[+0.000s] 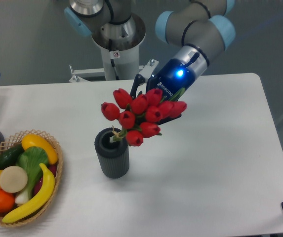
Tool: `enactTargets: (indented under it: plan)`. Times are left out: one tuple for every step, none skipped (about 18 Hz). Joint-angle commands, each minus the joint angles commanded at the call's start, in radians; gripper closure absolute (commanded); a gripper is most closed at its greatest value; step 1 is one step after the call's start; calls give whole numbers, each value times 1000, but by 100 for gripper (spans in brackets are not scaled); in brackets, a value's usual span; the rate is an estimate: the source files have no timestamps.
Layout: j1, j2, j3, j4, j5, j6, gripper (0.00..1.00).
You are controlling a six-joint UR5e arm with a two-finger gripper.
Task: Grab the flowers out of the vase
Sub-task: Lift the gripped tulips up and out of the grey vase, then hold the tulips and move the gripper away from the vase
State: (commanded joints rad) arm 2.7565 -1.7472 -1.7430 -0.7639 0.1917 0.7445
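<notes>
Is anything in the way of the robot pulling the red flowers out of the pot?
Nothing visible blocks them. The end effector holds the flowers raised above the vase, with only the stem ends at its rim. The space above is open, and the fruit basket sits off to the side.

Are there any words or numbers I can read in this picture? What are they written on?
White lettering on the blue wrist body of the end effector: the brand word "ROBOTIQ".
Small white and red sticker on the robot's base column: too small to read.
Nothing readable on the flowers, the vase or the basket.
</notes>
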Motion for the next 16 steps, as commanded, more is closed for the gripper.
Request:
enactTargets:
  plan:
    - [5,-2,23,0,2,-23,62]
    - [14,-5,43,0,0,-27,62]
    - [21,-8,60,0,2,-25,62]
    - [26,-12,78,2,2,-16,62]
    - [43,-18,109,0,6,-11,62]
    - [54,-26,124,2,11,-5,62]
    - [64,-37,150,0,17,19,62]
    - [66,-38,163,0,37,44,63]
    - [71,-44,174,0,84,73,64]
    - [71,-45,174,0,147,100,65]
    - [69,-45,175,0,208,116,68]
    - [68,-46,174,0,259,128,71]
    - [69,-46,174,-2,308,142,74]
    - [68,-46,165,-2,358,157,76]
    - [68,-46,152,-3,411,171,76]
    - [64,-41,128,-3,464,180,76]
